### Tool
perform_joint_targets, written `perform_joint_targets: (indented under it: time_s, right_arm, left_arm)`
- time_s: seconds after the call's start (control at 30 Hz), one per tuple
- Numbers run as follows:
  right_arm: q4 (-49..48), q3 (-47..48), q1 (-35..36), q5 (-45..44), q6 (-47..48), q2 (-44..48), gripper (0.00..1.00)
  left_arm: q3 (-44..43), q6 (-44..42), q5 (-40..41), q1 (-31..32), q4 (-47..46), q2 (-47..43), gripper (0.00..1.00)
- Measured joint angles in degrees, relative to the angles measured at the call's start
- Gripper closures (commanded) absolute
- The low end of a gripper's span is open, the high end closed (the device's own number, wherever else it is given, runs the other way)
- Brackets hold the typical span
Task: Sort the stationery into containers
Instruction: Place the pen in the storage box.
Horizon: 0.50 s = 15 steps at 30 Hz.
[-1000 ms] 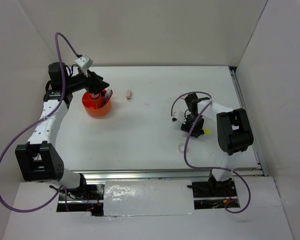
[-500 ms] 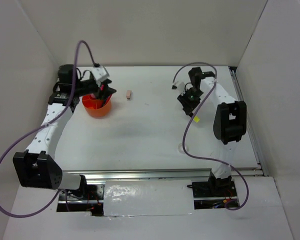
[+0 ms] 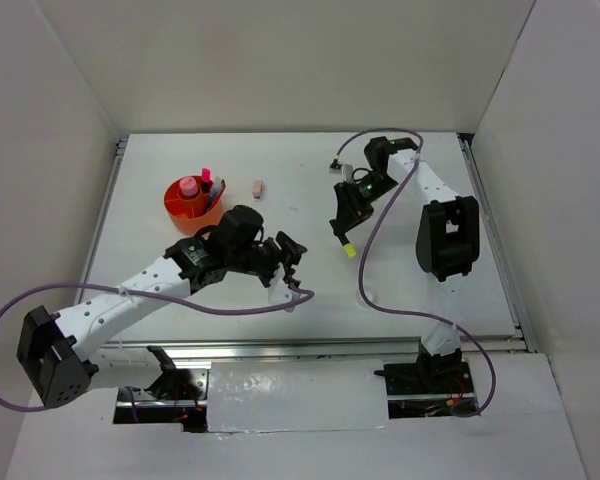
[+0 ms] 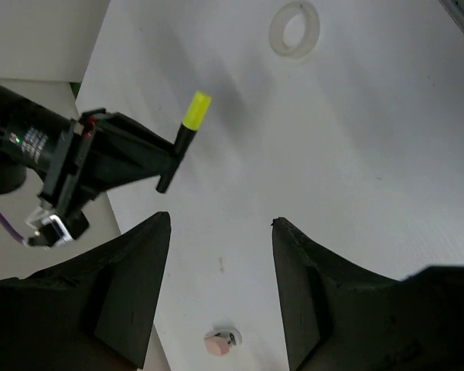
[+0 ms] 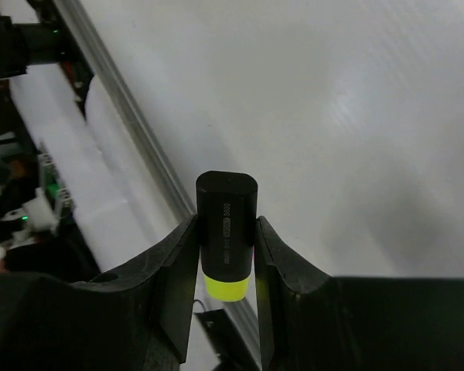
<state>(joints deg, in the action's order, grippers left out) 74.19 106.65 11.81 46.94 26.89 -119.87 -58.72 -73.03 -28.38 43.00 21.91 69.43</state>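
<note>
The round orange tub [image 3: 185, 214] stands at the back left and holds a pink-capped glue stick [image 3: 188, 186] and some pens. My right gripper [image 3: 342, 230] is shut on a yellow-black highlighter [image 3: 348, 246], held above the table's middle right. In the right wrist view the highlighter [image 5: 226, 226] sits between the fingers of the right gripper [image 5: 226, 224], yellow cap away from the camera. My left gripper [image 3: 292, 262] is open and empty over the table's centre. In the left wrist view the left gripper [image 4: 220, 222] looks past a small pink eraser [image 4: 219, 342] and sees the held highlighter [image 4: 187, 127].
The pink eraser [image 3: 258, 188] lies to the right of the tub. A clear tape ring [image 3: 368, 296] lies on the table in front of the right gripper and also shows in the left wrist view [image 4: 294, 28]. White walls enclose the table on three sides.
My left arm has swung away from the tub to the table's centre, gripper open. My right gripper has moved left with the highlighter still in it.
</note>
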Motion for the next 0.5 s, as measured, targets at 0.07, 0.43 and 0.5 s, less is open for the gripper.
perform_joint_targets:
  time_s: [0.07,0.43,0.5]
  right_arm:
    - [0.42,-1.77,0.81,1.79,-1.77,-1.03,1.0]
    - [1.4,-6.16,2.4,7.82,-9.31,-2.43,1.0]
    - [1.51,-6.73,2.62,8.17,-9.84,-2.51,1.0]
  left_arm:
    - [-1.22,-2.6,1.25,2.56,0.5,2.01,0.32]
    - [-9.29,-11.04,3.08,9.6,3.52,16.09,0.32]
    - [-11.65,-11.69,3.1,9.53,4.74,18.95,0.32]
